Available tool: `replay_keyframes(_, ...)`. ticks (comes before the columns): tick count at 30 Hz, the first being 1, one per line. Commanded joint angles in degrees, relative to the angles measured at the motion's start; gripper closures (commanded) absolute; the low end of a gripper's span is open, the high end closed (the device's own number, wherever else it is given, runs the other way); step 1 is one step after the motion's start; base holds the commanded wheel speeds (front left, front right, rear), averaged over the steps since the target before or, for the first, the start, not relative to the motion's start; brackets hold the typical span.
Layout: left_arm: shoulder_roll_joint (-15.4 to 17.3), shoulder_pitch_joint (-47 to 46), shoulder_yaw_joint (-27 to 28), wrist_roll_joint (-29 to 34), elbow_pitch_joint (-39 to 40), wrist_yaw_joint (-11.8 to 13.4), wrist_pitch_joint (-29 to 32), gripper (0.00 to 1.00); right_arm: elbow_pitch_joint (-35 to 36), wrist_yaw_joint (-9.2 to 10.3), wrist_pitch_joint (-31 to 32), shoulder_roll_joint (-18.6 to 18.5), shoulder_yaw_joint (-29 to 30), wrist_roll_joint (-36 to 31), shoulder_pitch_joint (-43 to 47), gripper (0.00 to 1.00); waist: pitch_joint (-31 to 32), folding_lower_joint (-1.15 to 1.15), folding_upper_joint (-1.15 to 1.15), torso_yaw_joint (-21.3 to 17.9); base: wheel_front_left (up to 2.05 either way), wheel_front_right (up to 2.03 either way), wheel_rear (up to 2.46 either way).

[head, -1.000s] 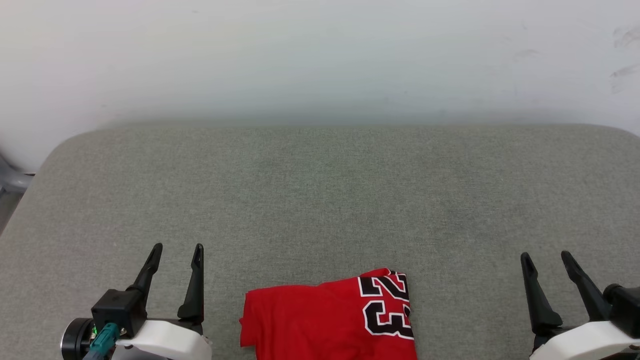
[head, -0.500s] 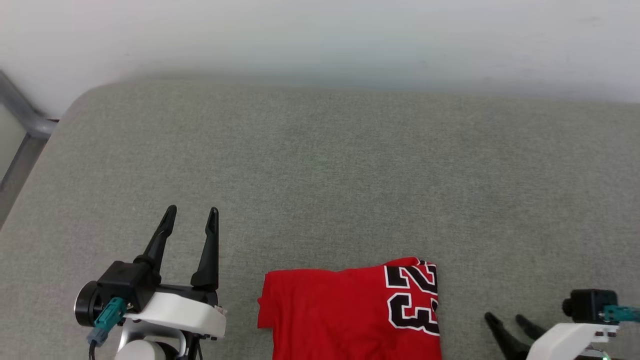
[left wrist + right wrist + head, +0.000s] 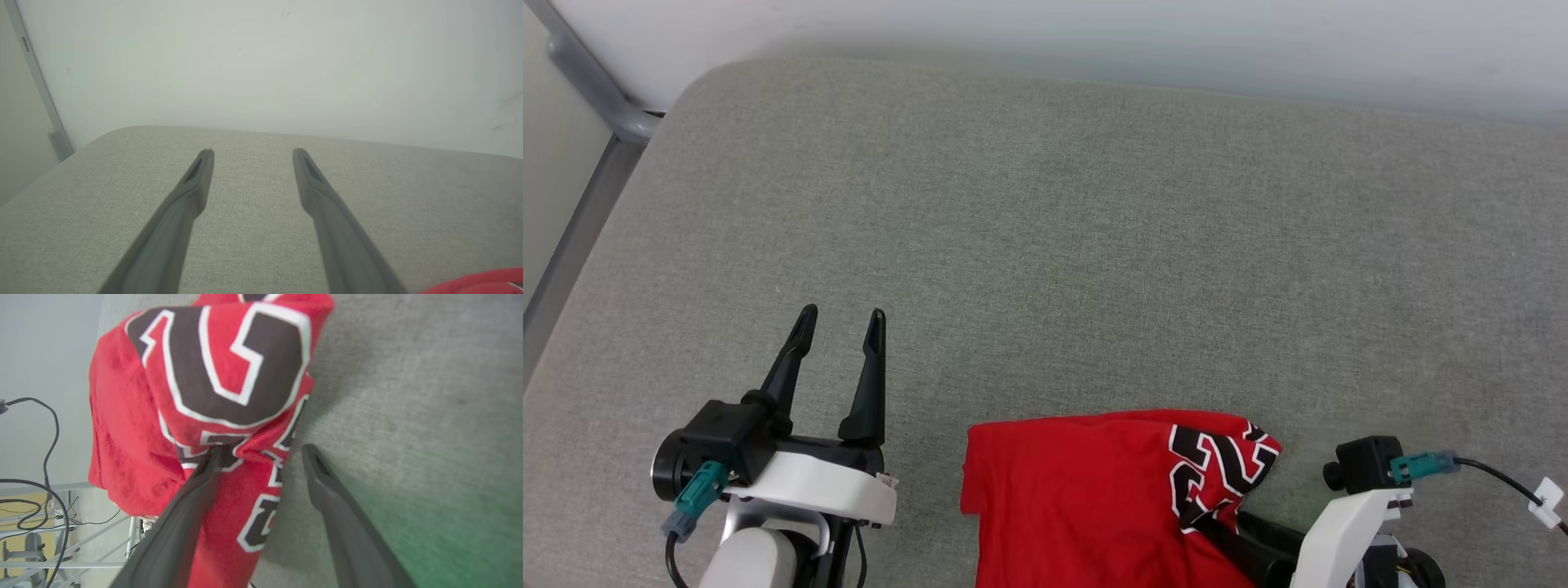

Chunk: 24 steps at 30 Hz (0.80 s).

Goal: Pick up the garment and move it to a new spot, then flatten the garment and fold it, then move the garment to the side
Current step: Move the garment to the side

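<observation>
Right gripper: fingers apart, nothing clamped. One fingertip is pushed against a bunched fold of the garment; the other is on the bare grey padded surface just beside the cloth. The garment is red and folded, at the near edge of the surface, with black white-outlined numbers on its right part and that edge rumpled up. Left gripper: fingers apart, empty, over the surface left of the garment, not touching it.
</observation>
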<state>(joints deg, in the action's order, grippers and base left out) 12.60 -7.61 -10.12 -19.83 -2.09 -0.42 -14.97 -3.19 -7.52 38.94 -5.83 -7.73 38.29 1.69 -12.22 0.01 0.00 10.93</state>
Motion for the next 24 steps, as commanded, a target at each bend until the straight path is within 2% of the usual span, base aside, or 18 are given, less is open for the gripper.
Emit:
replay_keyframes(1,-0.3,-0.7,0.5,0.5,-0.3,-0.5,-0.3,0.00,-1.5,0.08,0.9,0.0,-0.8,0.2,-0.3,0.00,-0.5,-0.01,0.00,0.4,0.00,0.00,0.00)
replay_keyframes(3,-1.0,-1.0,1.0,1.0,-0.6,-1.1,-0.3,0.00,-2.2,0.09,1.0,0.0,-1.4,0.8,-1.1,0.00,-0.6,-0.01,0.00,0.5,0.00,0.00,0.00)
replay_keyframes(4,-1.3,-0.9,1.3,1.3,-0.8,-1.5,-0.3,0.00,-2.5,0.09,1.1,-0.1,-1.7,0.8,-1.4,0.51,-0.6,-0.01,0.00,0.5,0.00,0.00,0.00)
replay_keyframes(5,-1.6,-0.9,1.5,1.6,-1.0,-1.7,-0.3,0.00,-2.8,0.09,1.2,-0.3,-1.9,1.0,-1.5,0.91,-0.5,-0.01,0.00,0.5,0.00,0.00,0.00)
replay_keyframes(6,-1.8,-0.7,1.9,1.8,-1.2,-2.0,-0.3,0.00,-2.9,0.09,1.2,-0.4,-2.1,1.4,-1.7,1.00,-0.3,-0.01,0.00,0.5,0.00,0.00,0.00)
replay_keyframes(15,-3.1,1.5,3.4,4.1,-2.6,-3.3,-0.3,0.00,-1.2,0.06,-0.3,-3.3,-1.6,1.6,-2.1,1.00,3.8,-0.01,0.00,-1.6,0.00,0.00,0.00)
replay_keyframes(19,-3.2,3.1,3.9,5.1,-2.1,-3.5,-0.3,0.00,-0.6,0.06,0.7,-5.1,-0.2,1.1,-1.1,1.00,6.0,-0.01,0.00,-4.3,0.00,0.00,0.00)
replay_keyframes(24,-3.1,5.0,4.0,5.9,-0.6,-3.5,-0.3,0.00,0.3,0.06,1.9,-7.3,1.8,-0.4,-0.3,1.00,7.1,-0.01,0.00,-9.5,0.00,0.00,0.00)
